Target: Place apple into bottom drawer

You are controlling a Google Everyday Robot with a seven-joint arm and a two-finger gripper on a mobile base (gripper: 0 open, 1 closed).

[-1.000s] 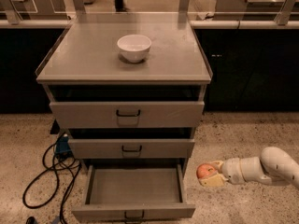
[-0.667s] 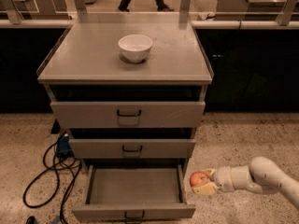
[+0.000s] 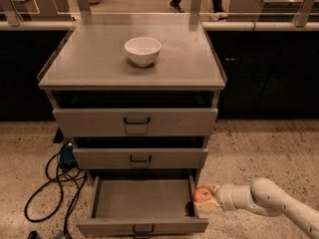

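The bottom drawer (image 3: pixel 142 199) is pulled open at the foot of the grey cabinet, its flat grey inside bare. My gripper (image 3: pixel 205 199) reaches in from the right on a white arm and is shut on the apple (image 3: pixel 202 193), a small red fruit. The apple hangs right at the drawer's right wall, just above its rim.
A white bowl (image 3: pixel 142 50) stands on the cabinet top (image 3: pixel 89 59). The two upper drawers (image 3: pixel 135 122) are pushed in. Black cables (image 3: pixel 55 183) lie on the speckled floor to the left of the cabinet. A person walks at the far back.
My gripper has carried the apple leftward, from the floor area right of the cabinet up to the right wall of the open bottom drawer.
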